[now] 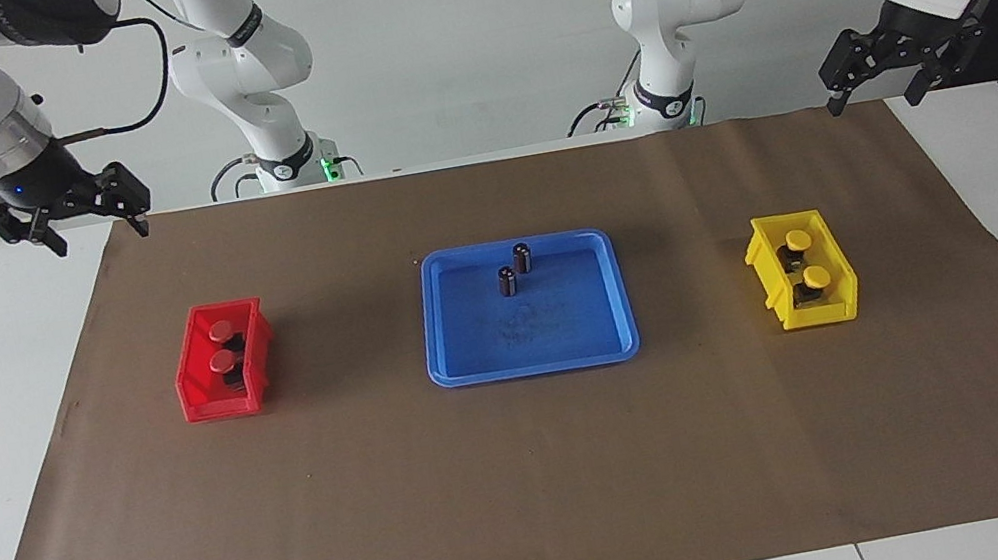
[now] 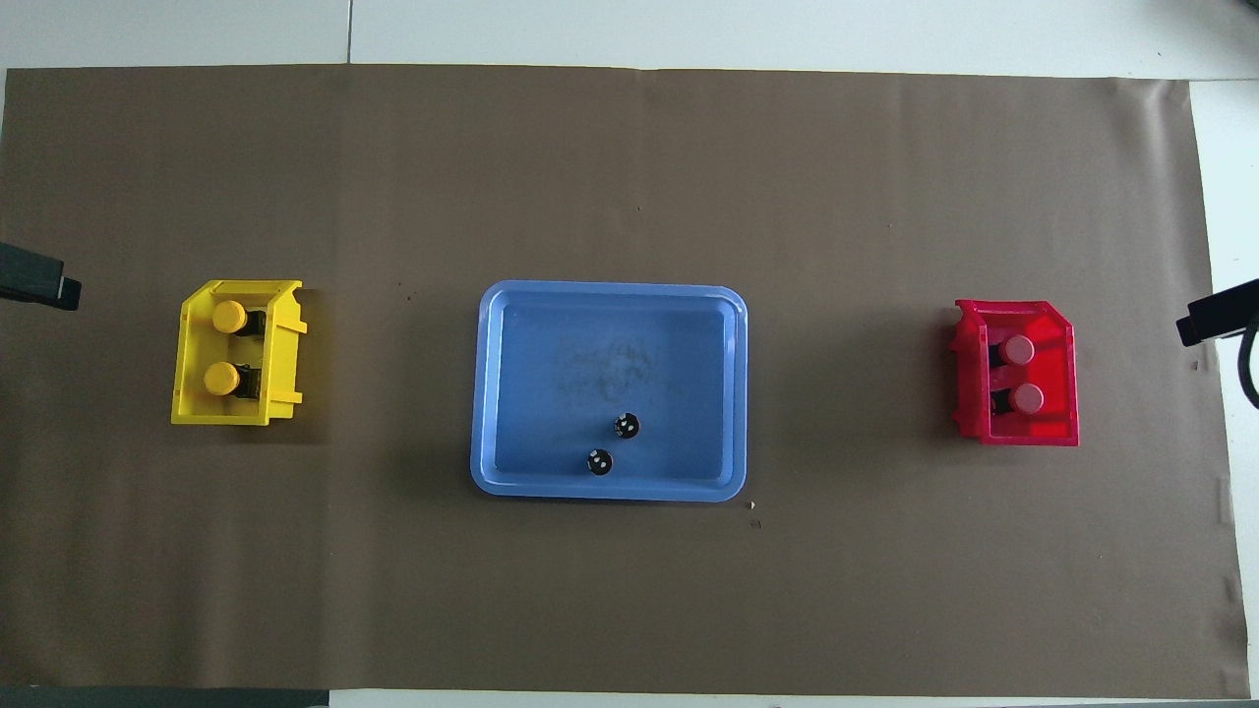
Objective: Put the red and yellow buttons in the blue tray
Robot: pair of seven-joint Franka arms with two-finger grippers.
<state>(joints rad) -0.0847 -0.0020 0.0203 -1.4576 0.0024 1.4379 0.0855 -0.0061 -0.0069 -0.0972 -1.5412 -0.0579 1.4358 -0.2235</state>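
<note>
Directions use a dial laid flat on the table, with 12 o'clock pointing away from the robots.

1. Grippers. The right gripper [image 1: 68, 218] hangs above the right side of the mat [image 1: 532, 477] at the right arm's end. Its fingers are spread and hold nothing. The left gripper [image 1: 901, 63] hangs above the left side at the left arm's end, also spread and holding nothing. Both arms wait.

2. Tray. One tray [image 1: 567, 319] sits mid-table. Two dark cylinders [image 1: 507, 281] stand in its 6 o'clock part, close together but apart. It holds no buttons.

3. Bins. One red bin [image 1: 216, 405] stands at 3 o'clock from the tray and one yellow bin [image 1: 824, 314] at 9 o'clock, each well apart from it.

4. Buttons. Two red buttons [image 1: 220, 330] sit in the red bin, in line from 6 to 12 o'clock. Two yellow buttons [image 1: 798, 241] sit in the yellow bin in the same way. That makes four in all. Each appears to stand cap up, with its long axis vertical.

5. Governing relation. The red bin lies at roughly 9 o'clock from the right gripper, and the yellow bin at roughly 3 o'clock from the left gripper. Each arm is therefore the nearer one for the bin at its own end. A descent from above onto the nearer cap in each bin looks suitable. No part of the task is done yet.
</note>
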